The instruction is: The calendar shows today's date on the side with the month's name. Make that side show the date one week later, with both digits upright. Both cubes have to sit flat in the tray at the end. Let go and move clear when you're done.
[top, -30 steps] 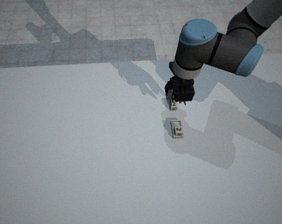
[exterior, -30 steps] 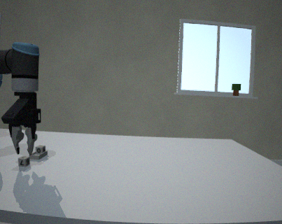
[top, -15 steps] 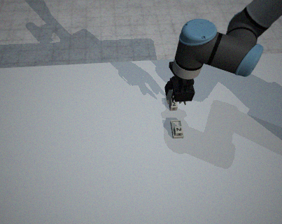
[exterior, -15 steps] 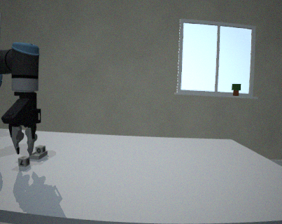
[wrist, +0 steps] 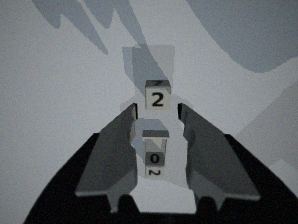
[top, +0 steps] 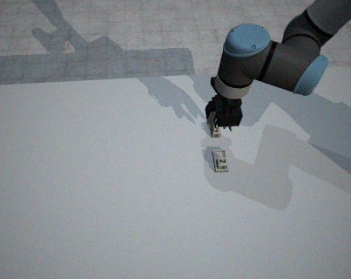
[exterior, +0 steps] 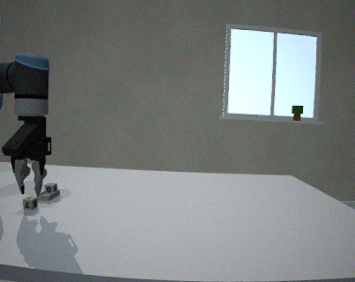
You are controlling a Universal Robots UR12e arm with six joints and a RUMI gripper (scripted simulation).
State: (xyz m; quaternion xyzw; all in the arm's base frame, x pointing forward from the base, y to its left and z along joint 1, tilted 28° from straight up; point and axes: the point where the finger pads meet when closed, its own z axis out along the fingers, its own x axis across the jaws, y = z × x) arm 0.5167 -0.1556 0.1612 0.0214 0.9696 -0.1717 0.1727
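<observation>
The small tray (top: 221, 170) (exterior: 48, 196) (wrist: 155, 133) stands on the table. One cube (top: 222, 161) (exterior: 51, 188) (wrist: 154, 171) is in it. This cube has a turned 2 on its light face and a 0 on a darker face. The tray's other place, at the end toward the loose cube, looks empty. The loose cube (top: 216, 134) (exterior: 30, 203) (wrist: 157, 97) is on the table beside the tray and shows an upright 2 in the wrist view. My gripper (top: 221, 127) (exterior: 30, 193) (wrist: 157, 104) is partly open and empty, above the loose cube. The month name is not readable.
The arm (top: 268, 61) (exterior: 31, 84) reaches in from the upper right in the top view and casts shadows over the tray area. The table's edge (exterior: 166, 277) runs along the bottom in the exterior view. A wall with a window (exterior: 272, 72) is behind the table.
</observation>
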